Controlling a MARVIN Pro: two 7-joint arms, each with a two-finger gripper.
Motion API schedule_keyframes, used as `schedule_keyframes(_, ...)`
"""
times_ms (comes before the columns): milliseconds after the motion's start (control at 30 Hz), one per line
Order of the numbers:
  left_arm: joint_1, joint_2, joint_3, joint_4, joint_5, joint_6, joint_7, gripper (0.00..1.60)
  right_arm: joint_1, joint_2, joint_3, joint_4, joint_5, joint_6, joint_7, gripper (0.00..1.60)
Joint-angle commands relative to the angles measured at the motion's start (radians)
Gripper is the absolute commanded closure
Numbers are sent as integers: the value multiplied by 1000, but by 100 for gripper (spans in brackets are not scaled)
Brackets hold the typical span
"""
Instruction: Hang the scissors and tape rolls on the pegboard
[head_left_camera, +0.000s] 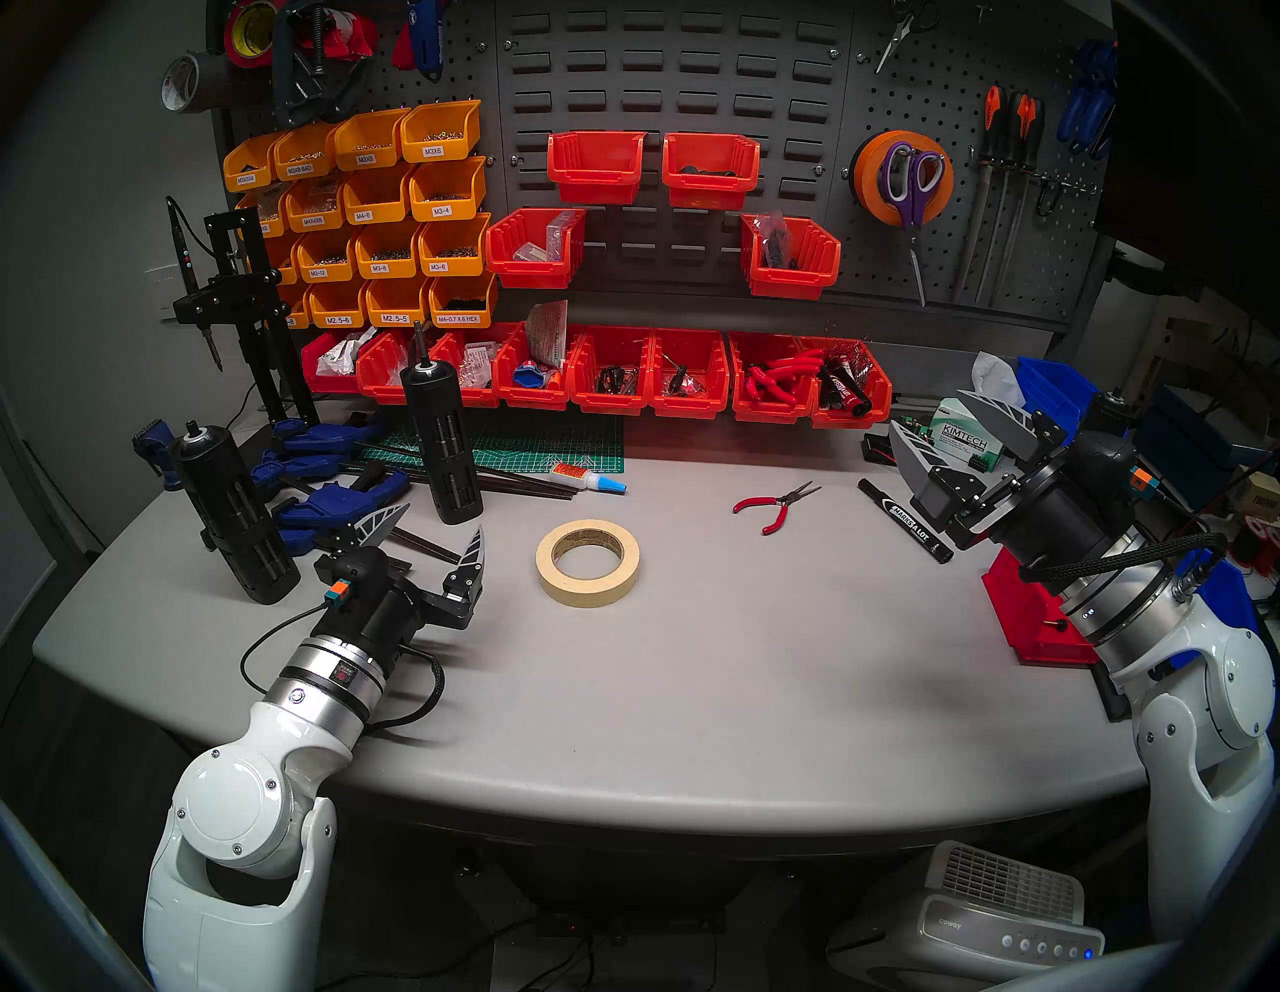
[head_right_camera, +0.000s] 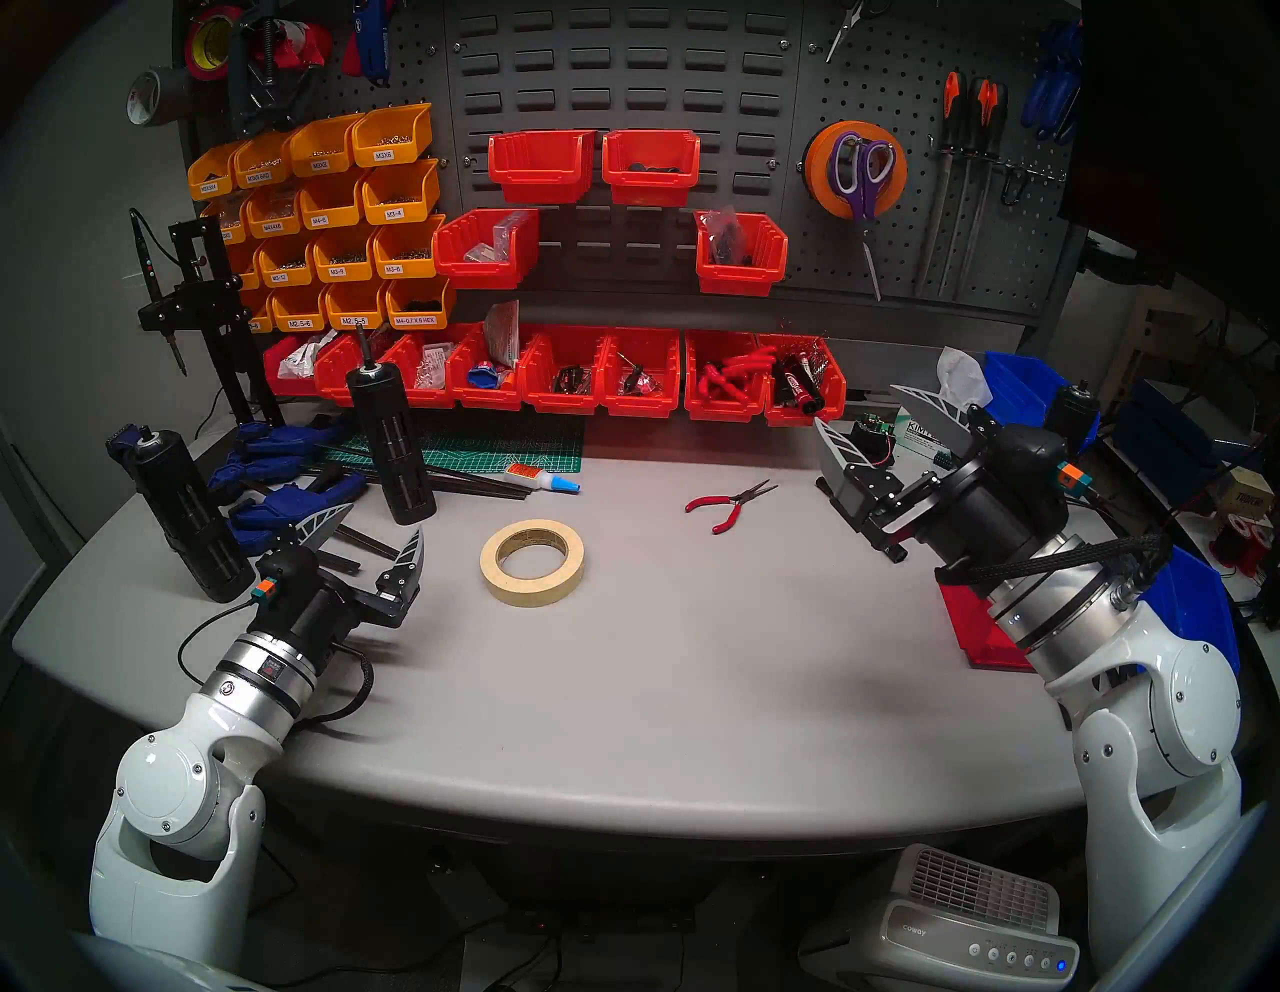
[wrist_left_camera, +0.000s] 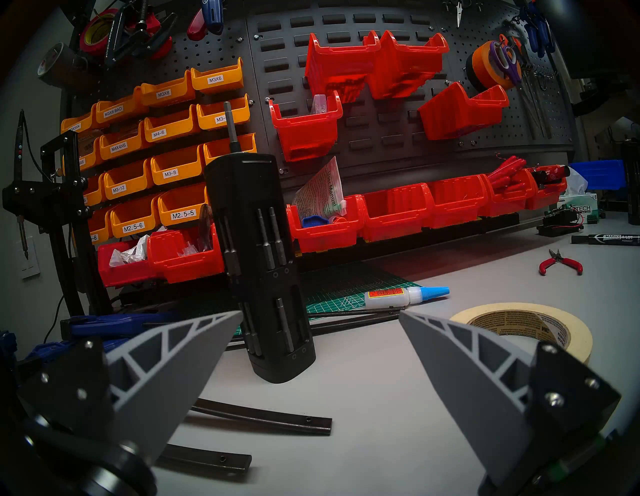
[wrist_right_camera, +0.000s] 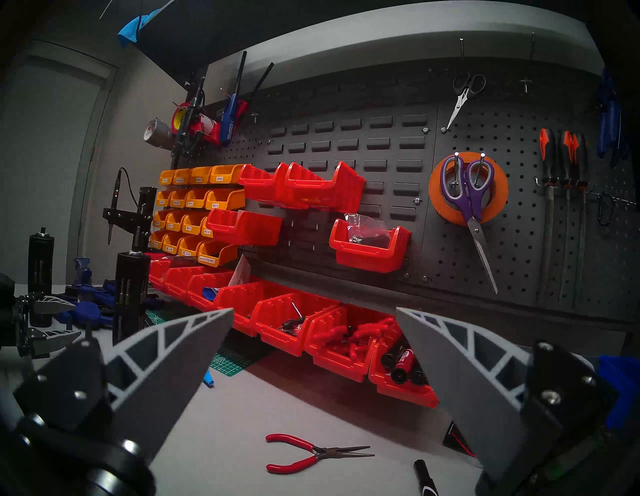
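While the scissors (head_left_camera: 911, 181) and orange roll (head_left_camera: 902, 177) already hang on the pegboard (head_left_camera: 970, 228), the beige masking tape (head_left_camera: 587, 562), flat just right of the spread, empty left gripper (head_left_camera: 431, 537), wants one finger through its core; the right gripper (head_left_camera: 959, 431) gapes empty.

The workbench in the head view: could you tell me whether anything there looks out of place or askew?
Yes: the beige masking tape roll lies flat on the table, while the orange tape roll and purple-handled scissors already hang on the pegboard. Red-handled pliers also lie loose on the table. Nothing looks spilled or damaged.
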Motion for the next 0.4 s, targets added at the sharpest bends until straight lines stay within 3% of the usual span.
schedule_keyframes(0,-1,0,2,-14,0,-6,-1,0,13,-12,0,-19,-1,-25,-2,0)
schedule_keyframes(367,-1,0,2,-14,0,-6,-1,0,17,-25,-5,-19,-14,-31,3,0)
